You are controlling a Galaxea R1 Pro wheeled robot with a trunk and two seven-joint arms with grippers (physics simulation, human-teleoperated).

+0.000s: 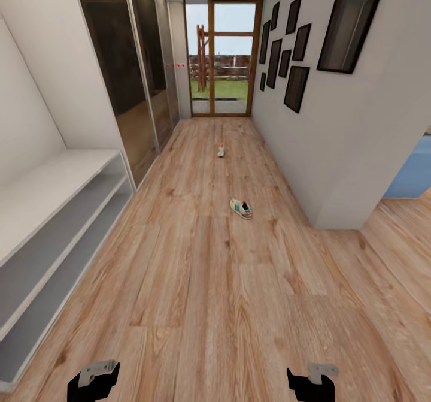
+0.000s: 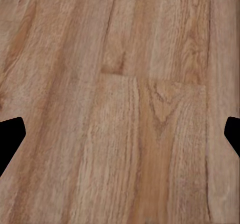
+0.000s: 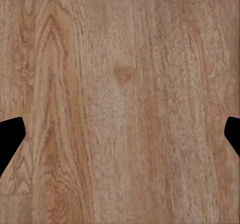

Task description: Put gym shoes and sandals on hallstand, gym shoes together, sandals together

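Approach step; both grippers, left (image 1: 93,383) and right (image 1: 311,384), spread apart, holding nothing; 2 gym shoes on floor (image 1: 197,306) past the rack (image 1: 54,222): near shoe (image 1: 241,208), far shoe (image 1: 221,150). Next, I'd judge: drive to near shoe.

A glazed door (image 1: 219,56) with a wooden frame was seen at the far end of the corridor, and grass, a fence and a wooden structure were visible through its panes. Dark-framed pictures (image 1: 286,51) were hung in a staggered group on the white wall to the right, and a larger dark frame (image 1: 352,20) was mounted nearer the camera on the same wall. Tall dark mirrored wardrobe doors (image 1: 129,69) were set along the left side. A blue surface (image 1: 414,174) was glimpsed past the right-hand wall corner.
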